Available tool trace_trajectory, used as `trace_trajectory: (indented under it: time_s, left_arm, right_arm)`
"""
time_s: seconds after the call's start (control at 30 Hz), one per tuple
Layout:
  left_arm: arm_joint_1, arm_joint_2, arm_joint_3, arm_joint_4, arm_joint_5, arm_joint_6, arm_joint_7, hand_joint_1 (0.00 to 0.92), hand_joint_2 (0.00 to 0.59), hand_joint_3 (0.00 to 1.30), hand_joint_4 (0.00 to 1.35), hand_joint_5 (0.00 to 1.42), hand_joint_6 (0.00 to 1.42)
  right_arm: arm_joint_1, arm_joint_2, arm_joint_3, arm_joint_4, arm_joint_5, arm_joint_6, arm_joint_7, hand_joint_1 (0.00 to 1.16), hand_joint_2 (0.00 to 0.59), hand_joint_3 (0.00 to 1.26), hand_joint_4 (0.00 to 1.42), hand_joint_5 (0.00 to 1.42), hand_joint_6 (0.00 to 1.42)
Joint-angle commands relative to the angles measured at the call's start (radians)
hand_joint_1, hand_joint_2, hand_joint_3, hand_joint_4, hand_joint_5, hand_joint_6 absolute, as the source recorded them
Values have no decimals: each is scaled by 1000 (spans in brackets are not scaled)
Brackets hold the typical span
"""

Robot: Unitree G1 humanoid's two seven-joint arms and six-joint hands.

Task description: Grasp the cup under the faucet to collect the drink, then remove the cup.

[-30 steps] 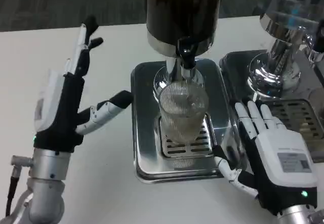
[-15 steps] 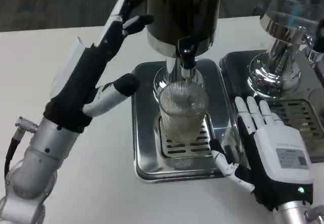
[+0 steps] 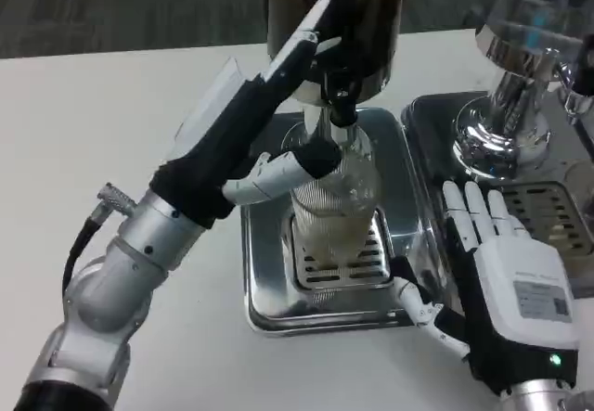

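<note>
Right now the ribbed clear cup stands upright on the slotted grate of the steel drip tray, directly under the black faucet of the dark drink dispenser. A shallow layer of pale liquid sits in the cup's bottom.

The left hand reaches in from the left, its fingers stretched up along the dispenser's body near the faucet, while its black-tipped thumb lies across the cup's upper left side, touching or almost touching it. The fingers are spread and nothing is enclosed in them.

The right hand is held palm down slightly above the white table, just beside the tray's right edge, fingers straight and slightly apart, pointing away from the robot, holding nothing. Its thumb points toward the tray's front right corner.

Behind the right hand, a 2nd chrome dispenser stands on its own tray with a perforated grate.
</note>
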Motion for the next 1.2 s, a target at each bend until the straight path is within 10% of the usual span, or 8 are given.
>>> trace_trajectory:
  time_s: [0.03,1.2]
  left_arm:
    - [4,-9,-10,-11,23,-22,-32,0,72,41,0,173,176]
    - [103,75,-55,-152,370,-88,149,0,113,124,0,210,218]
  right_arm:
    - [21,2,-10,-26,-6,12,-20,195,387,40,0,0,127]
    - [2,-2,-6,0,11,-6,-18,197,399,54,0,0,144]
